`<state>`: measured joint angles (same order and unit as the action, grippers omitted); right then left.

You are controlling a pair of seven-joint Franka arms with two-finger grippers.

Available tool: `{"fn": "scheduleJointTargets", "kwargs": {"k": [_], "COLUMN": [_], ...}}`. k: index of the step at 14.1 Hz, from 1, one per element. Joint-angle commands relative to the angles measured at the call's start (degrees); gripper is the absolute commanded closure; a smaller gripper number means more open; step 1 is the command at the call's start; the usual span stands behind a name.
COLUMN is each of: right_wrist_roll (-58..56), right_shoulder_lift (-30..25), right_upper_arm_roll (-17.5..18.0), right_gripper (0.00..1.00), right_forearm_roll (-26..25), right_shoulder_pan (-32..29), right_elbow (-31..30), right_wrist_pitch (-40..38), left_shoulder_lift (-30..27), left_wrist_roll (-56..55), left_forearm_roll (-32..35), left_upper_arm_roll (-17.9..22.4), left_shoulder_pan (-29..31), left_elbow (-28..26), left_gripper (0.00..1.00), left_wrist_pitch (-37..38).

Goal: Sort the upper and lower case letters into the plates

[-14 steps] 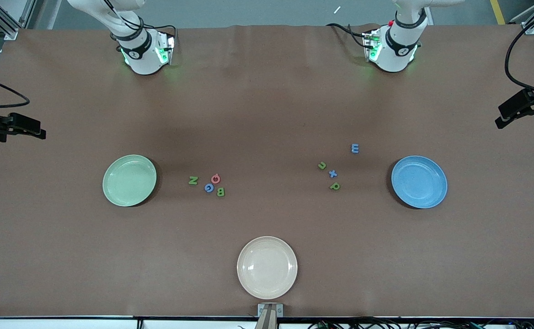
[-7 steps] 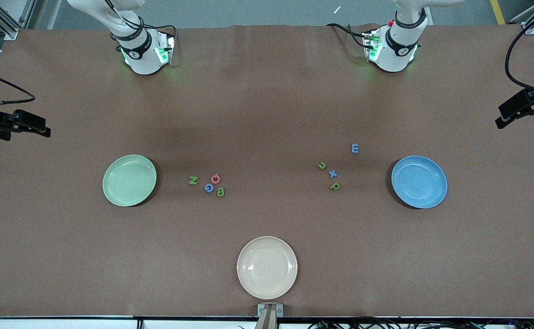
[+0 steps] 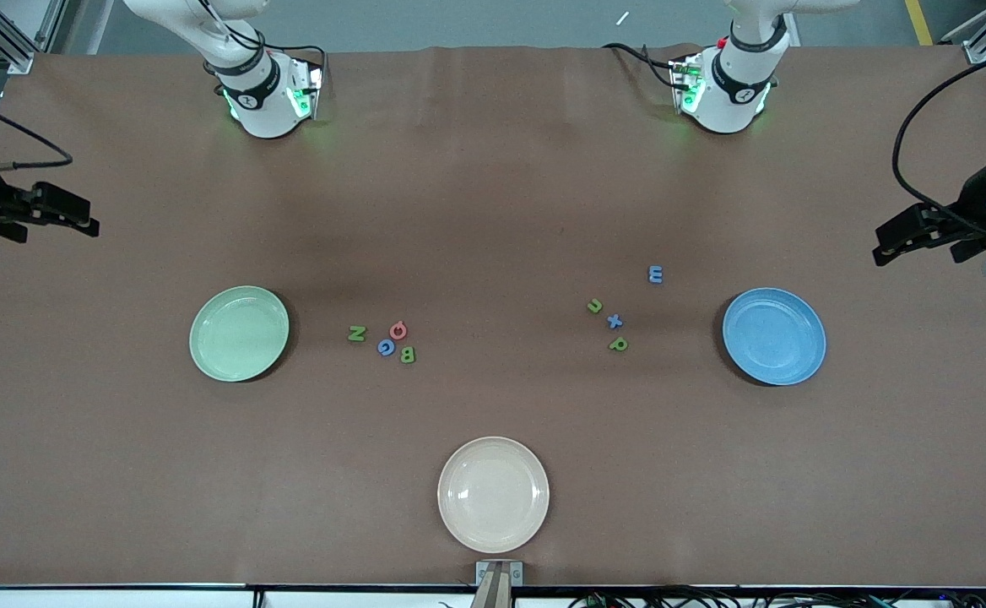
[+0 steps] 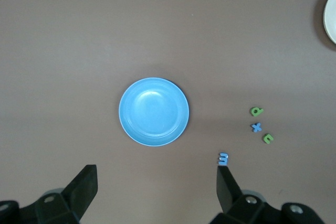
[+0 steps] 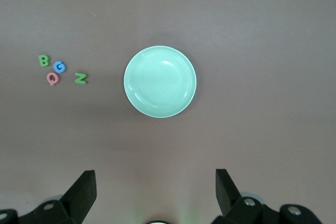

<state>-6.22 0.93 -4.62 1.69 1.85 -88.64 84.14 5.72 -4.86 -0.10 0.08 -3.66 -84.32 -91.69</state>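
Note:
The pale green plate [image 3: 239, 333] [image 5: 160, 81] and the blue plate [image 3: 774, 335] [image 4: 154, 111] are both empty. A green N [image 3: 357, 333], red Q [image 3: 398, 330], blue G [image 3: 386, 347] and green B [image 3: 407, 355] lie beside the green plate. A blue m [image 3: 655, 274], green n [image 3: 595, 306], blue x [image 3: 615, 321] and green p [image 3: 618, 344] lie beside the blue plate. My right gripper [image 3: 71, 215] [image 5: 155, 184] hangs open and empty, high over the right arm's end of the table. My left gripper [image 3: 902, 236] [image 4: 156, 182] hangs open and empty, high over the left arm's end.
A cream-white plate [image 3: 493, 494], empty, sits nearest the front camera at the table's middle. The two arm bases [image 3: 265, 93] [image 3: 725, 89] stand along the table edge farthest from that camera. Brown table cloth covers the whole table.
My left gripper has moved in over the table from its end, with more of the arm showing. My right gripper has shifted slightly inward. Letters and plates have not moved.

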Motion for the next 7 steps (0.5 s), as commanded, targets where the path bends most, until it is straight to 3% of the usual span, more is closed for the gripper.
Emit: {"fn": "scheduleJointTargets", "kwargs": {"k": [1,4,7], "right_wrist_roll": [0.95,0.95,0.95], "right_shoulder_lift": [-5.93,-6.83,-6.56], "right_upper_arm_roll": [0.05,-0.04,-0.13], "right_gripper": [0.0,0.0,0.0], "right_forearm_roll": [-0.72,-0.37,-0.02], "right_shoulder_pan": [-0.18,-0.18,-0.35], "right_elbow": [-3.73,-3.99,-4.96], "right_wrist_pitch": [-0.9,-0.91,0.5], "left_shoulder_lift": [1.57,6.39,7.02], "left_wrist_roll": [-0.24,-0.32,-0.06], "left_forearm_roll": [0.54,0.27,0.18], "left_upper_arm_roll": [-0.08,-0.16,-0.16], "left_shoulder_pan": [-0.21,-0.38,-0.82], "left_elbow": [0.83,0.91,0.74], "left_gripper": [0.0,0.0,0.0], "left_wrist_pitch": [0.02,0.02,0.11]}}
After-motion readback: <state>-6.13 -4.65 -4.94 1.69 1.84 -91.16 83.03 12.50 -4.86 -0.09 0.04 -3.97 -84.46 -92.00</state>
